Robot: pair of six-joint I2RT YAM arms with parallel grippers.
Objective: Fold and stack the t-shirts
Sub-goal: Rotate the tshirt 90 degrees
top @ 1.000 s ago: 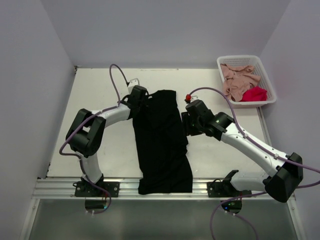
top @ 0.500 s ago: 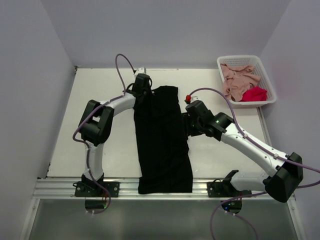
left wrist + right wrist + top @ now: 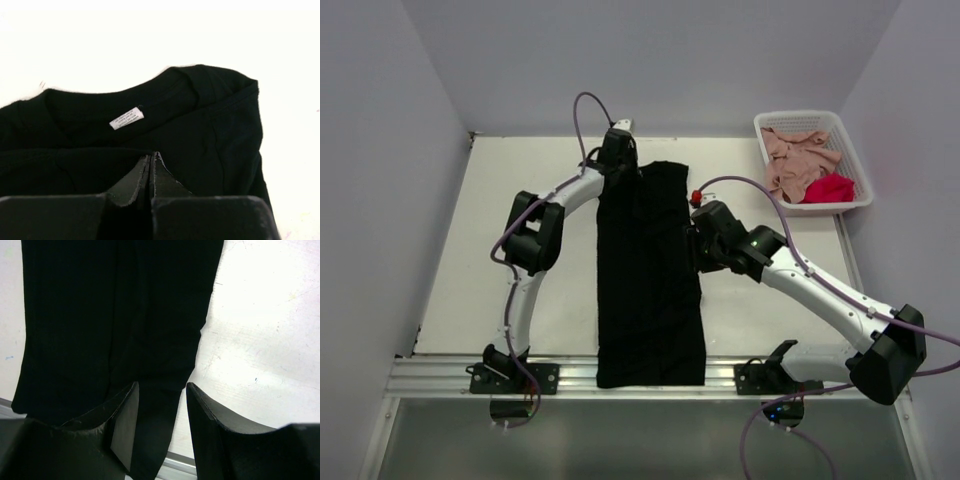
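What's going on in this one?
The left gripper is shut on the collar end of a black cloth t-shirt, laid out as a long narrow strip on the white table. The right gripper stands open over the shirt's right edge. A pink shirt and a red shirt lie in the white lattice basket.

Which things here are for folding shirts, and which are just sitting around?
For the job:
- black t-shirt, lying long on the table, pinched by the left claw; the right claw is open at its edge
- pink t-shirt, crumpled in the basket
- red t-shirt, crumpled beside it

Just there:
- white basket
- table
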